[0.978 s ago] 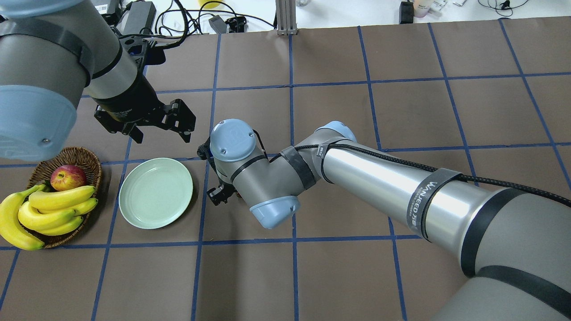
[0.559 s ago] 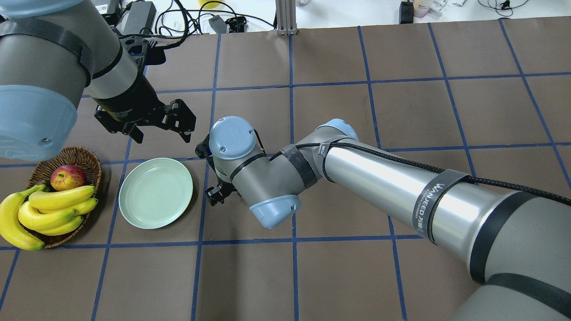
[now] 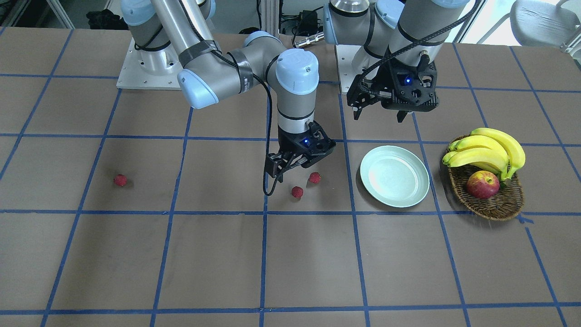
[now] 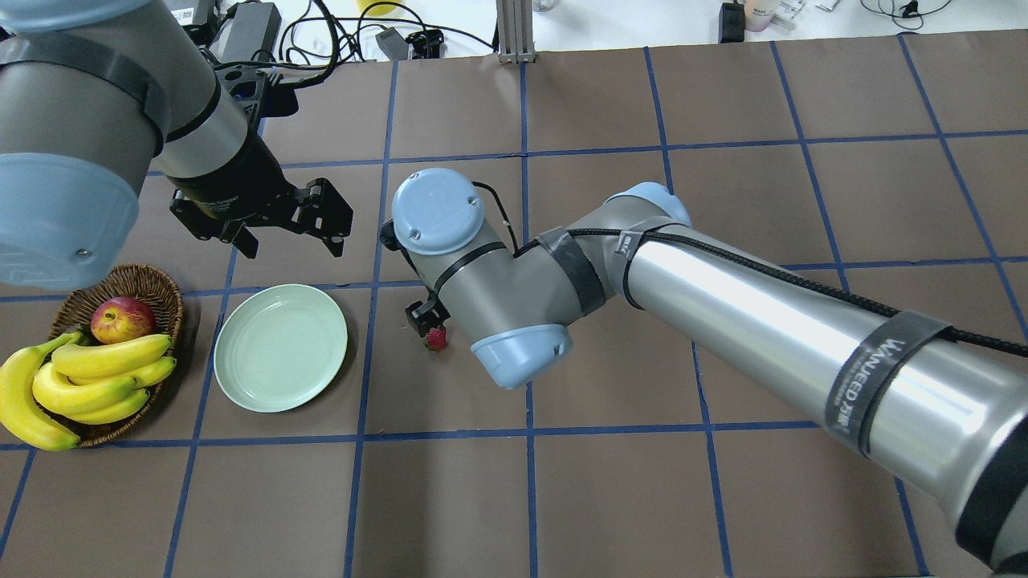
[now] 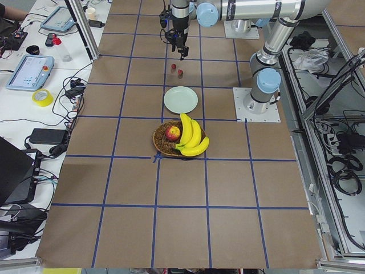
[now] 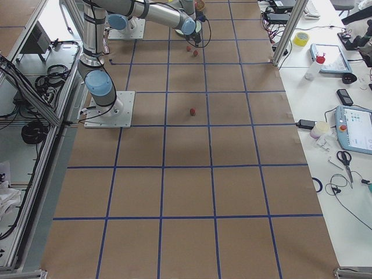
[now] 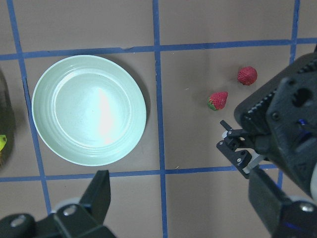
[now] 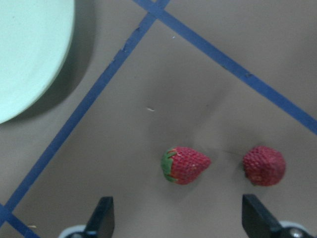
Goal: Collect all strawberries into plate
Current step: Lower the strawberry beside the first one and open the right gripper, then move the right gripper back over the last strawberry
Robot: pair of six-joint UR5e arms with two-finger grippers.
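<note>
On the surface (image 3: 290, 263), all three strawberries (image 3: 314, 177) lie outside the plate (image 3: 394, 176), which holds nothing: two sit close together near its rim, and the third berry (image 3: 120, 180) lies well apart from them. The right hand (image 8: 179, 218) hangs over the pair, spread wide and holding nothing. The left hand (image 3: 379, 113) hovers near the plate, likewise spread and unloaded. Assessment: nothing collected; three pickups and placements outstanding.

right gripper (image 8: 181, 217) | shifted away from plate (image 4: 280, 348) | strawberry (image 4: 435, 339) now uncovered
</note>
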